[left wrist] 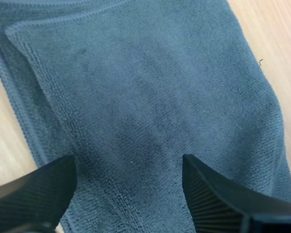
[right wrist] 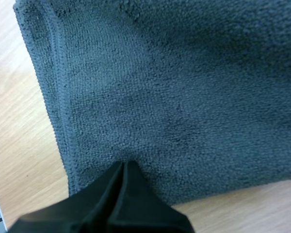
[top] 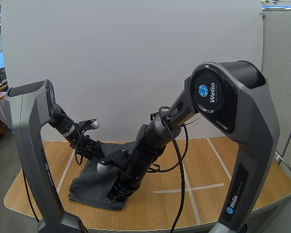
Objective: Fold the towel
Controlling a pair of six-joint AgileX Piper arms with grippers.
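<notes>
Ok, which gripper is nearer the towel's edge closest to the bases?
Right. The right gripper, shut, is at that edge of the towel; the left gripper is open over the towel farther back.

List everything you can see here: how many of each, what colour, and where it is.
towel: one, dark grey, lying on the table with one layer over another, below both grippers.
table: one, light wood, under the towel and the arms.
tape lines: several, white, stuck across the tabletop.
left arm: one, grey and black, reaching down to the towel's far side.
right arm: one, grey and black, reaching down to the towel's near side.
left gripper: one, black, open just above the towel.
right gripper: one, black, shut, tips at the towel close to a hemmed corner.
</notes>
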